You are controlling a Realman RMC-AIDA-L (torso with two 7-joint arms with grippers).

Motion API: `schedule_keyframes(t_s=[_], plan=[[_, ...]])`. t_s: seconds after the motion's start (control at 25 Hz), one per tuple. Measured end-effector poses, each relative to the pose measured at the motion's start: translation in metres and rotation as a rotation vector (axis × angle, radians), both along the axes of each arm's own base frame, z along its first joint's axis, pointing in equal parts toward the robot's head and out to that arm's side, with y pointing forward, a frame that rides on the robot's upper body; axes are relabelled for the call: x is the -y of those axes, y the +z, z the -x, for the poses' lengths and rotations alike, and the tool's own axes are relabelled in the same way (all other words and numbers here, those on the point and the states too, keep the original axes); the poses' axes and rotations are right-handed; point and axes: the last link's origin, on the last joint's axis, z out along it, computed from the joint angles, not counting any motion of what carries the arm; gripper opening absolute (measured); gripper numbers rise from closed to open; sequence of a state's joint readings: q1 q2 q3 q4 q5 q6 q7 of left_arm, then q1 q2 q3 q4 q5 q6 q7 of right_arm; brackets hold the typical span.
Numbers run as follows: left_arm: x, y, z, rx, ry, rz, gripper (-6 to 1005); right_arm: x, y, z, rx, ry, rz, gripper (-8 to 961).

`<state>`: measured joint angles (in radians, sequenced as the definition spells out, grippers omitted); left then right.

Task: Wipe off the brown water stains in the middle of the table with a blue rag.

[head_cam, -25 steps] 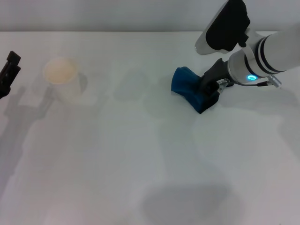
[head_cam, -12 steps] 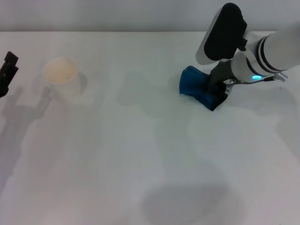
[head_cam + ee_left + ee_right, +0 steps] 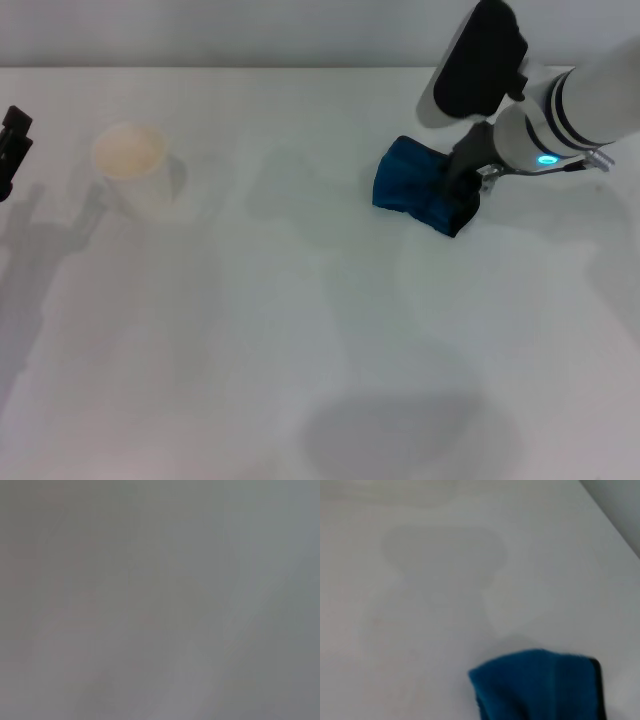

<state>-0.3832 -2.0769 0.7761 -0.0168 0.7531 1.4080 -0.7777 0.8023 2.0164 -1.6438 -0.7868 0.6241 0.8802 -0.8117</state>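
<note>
- since a second ago: the blue rag (image 3: 418, 190) and the right gripper (image 3: 462, 196) have shifted a little toward the far right of the table (image 3: 300, 330); the rag now shows more bunched up and sits a bit farther from centre. the left gripper (image 3: 12, 150) has slid a touch further toward the left edge.
- far left, head view: left gripper is only a dark sliver at the picture's edge, above the table; cannot tell whether it is released or clenched. the left wrist view is a flat grey blur, nothing readable.
- left of centre: a white paper cup (image 3: 133, 170) stands upright on the table, pale tan inside, well apart from the rag.
- centre: plain white glossy surface with soft grey shadows; no brown stain can be made out in the head view.
- right of centre, far side: blue rag, crumpled, bright blue with a dark edge on its right; whether it touches the tabletop cannot be told.
- right: right gripper comes in from the right arm and is clamped on the rag's right end, fingers mostly hidden by cloth.
- right wrist view: the rag (image 3: 540, 685) is in the foreground with its black edging to one side, white table (image 3: 445, 580) beyond.
</note>
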Motion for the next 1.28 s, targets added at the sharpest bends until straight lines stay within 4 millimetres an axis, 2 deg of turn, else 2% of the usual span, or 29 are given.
schedule_keyframes(t_s=[0.24,0.48,0.68,0.84,0.96,1.08,1.28], plan=[[-0.002,0.0,-0.002,0.001,-0.005,-0.001,887,0.001,0.002,0.01,-0.013,-0.149,-0.034,186],[-0.003,0.001,-0.003,0.002,-0.007,-0.004,888,0.003,0.001,0.018,-0.031,-0.13,-0.035,153],[-0.003,0.001,-0.001,0.004,-0.002,-0.009,888,0.0,0.015,0.015,-0.098,-0.131,-0.1,155],[-0.002,0.001,-0.001,0.004,0.001,-0.009,888,-0.006,0.042,0.009,-0.309,-0.172,-0.263,156],[-0.002,0.001,0.0,0.004,0.002,-0.01,888,-0.009,0.066,-0.001,-0.557,-0.231,-0.386,161],[-0.001,0.002,0.0,0.004,0.003,-0.011,887,-0.006,0.085,-0.019,-0.836,-0.295,-0.458,174],[-0.003,0.003,-0.001,0.005,0.002,-0.015,887,0.007,0.094,-0.051,-1.148,-0.271,-0.561,195]])
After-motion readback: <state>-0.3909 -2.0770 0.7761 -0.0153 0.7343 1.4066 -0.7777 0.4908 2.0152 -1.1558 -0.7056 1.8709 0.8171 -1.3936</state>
